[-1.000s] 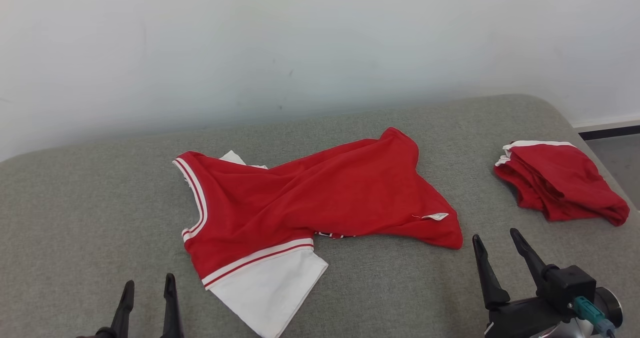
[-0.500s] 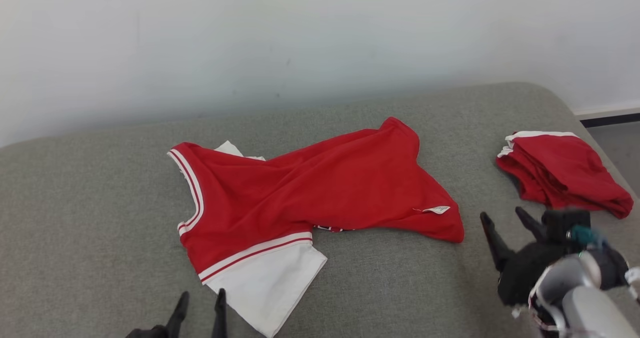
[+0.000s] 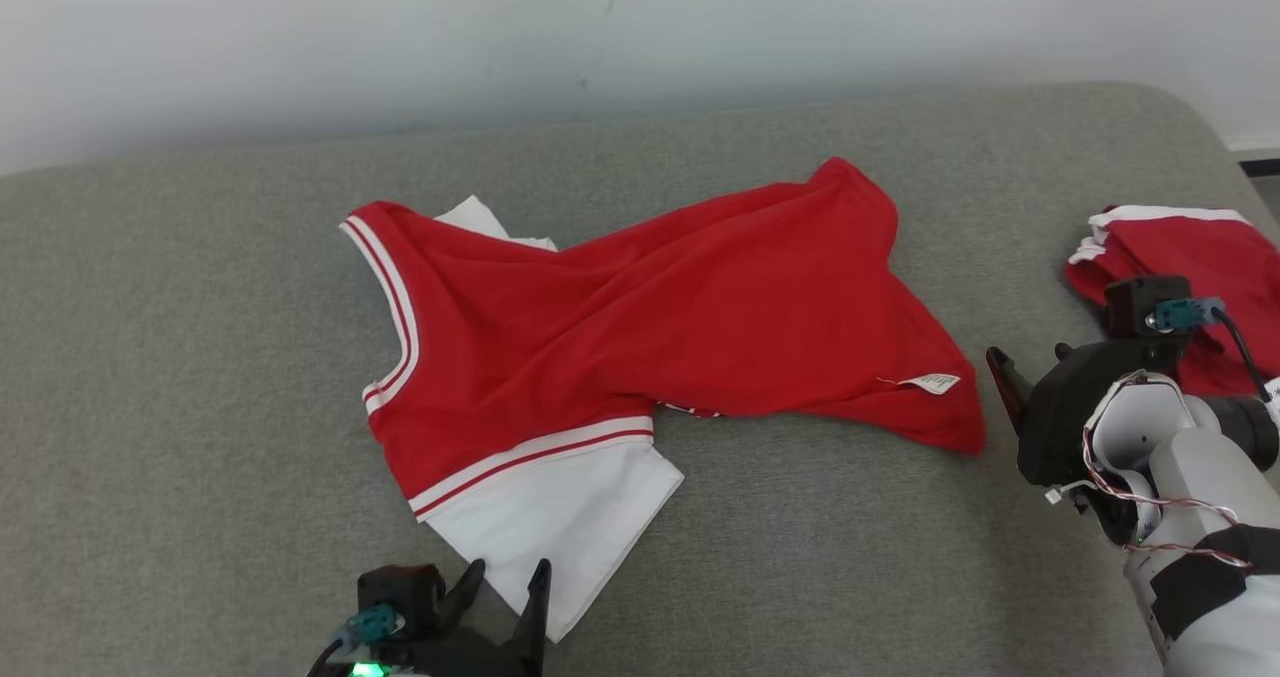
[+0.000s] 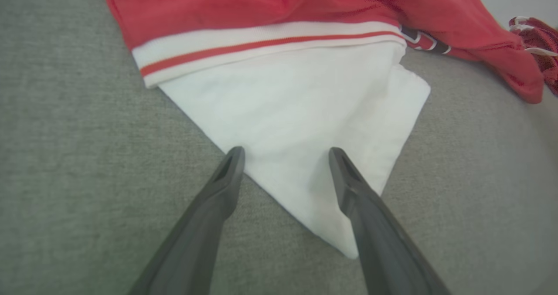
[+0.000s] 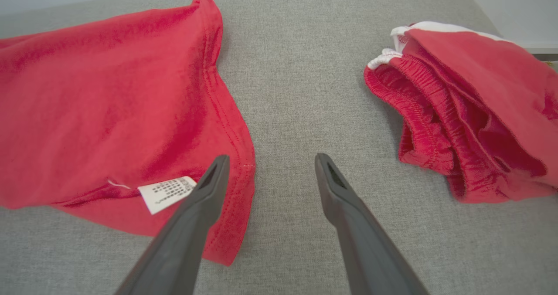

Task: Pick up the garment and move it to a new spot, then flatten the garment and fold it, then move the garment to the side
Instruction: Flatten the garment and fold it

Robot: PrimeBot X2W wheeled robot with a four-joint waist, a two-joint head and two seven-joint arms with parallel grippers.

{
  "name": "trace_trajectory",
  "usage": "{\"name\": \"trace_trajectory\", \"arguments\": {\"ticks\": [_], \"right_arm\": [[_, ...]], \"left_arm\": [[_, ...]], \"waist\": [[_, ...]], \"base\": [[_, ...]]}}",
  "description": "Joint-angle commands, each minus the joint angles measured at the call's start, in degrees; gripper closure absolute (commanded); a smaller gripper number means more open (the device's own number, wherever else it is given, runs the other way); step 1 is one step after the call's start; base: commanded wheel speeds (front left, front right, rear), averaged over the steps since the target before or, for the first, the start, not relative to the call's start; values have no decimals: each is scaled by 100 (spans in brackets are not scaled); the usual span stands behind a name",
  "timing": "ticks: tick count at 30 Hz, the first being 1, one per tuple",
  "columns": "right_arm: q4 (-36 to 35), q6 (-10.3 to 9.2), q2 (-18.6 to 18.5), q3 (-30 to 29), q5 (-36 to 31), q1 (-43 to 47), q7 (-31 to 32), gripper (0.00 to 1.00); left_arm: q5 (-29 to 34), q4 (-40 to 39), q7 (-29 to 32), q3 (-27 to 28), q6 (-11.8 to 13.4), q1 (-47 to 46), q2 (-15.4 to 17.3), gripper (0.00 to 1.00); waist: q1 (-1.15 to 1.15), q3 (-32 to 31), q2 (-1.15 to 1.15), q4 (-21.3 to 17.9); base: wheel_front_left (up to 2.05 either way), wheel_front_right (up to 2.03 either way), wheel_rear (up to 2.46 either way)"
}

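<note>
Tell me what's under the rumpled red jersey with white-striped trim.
Beneath the red jersey's striped edge, white fabric pokes out; a smaller white corner shows farther back. The rest beneath is covered.

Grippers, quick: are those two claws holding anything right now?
Left gripper: open, empty, over the white corner of the garment.
Right gripper: open, empty, beside the garment's red hem.
</note>
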Motion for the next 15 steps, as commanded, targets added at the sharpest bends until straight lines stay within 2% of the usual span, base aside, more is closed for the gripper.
{"name": "trace_trajectory", "arguments": {"ticks": [1, 2, 3, 8, 10, 13, 15], "right_arm": [[157, -15, 2, 51, -5, -148, -69, 0], [265, -15, 30, 77, 26, -188, -87, 0], [265, -15, 30, 77, 26, -188, -87, 0], [652, -15, 76, 202, 124, -261, -326, 0], [791, -15, 78, 249, 167, -240, -408, 0], [964, -15, 80, 316, 256, -242, -509, 0], [1100, -15, 104, 391, 317, -318, -584, 0]], "left_arm": [[-10, 165, 164, -74, 166, -39, 16, 0], [-10, 227, 254, -107, 307, -24, 25, 0], [-10, 227, 254, -107, 307, -24, 25, 0], [186, 139, 540, -409, 845, 165, 49, 0], [186, -33, 624, -506, 974, 284, 49, 0], [-55, -341, 810, -609, 1020, 436, 35, 0], [-5, -446, 951, -708, 1079, 434, 42, 0]], "waist": [[-1, 220, -1, 194], [-1, 237, -1, 218], [-1, 237, -1, 218], [-1, 236, -1, 344], [-1, 218, -1, 391], [-1, 198, -1, 431], [-1, 209, -1, 435]], "base": [[0, 0, 0], [0, 0, 0], [0, 0, 0], [0, 0, 0], [0, 0, 0], [0, 0, 0], [0, 0, 0]]}}
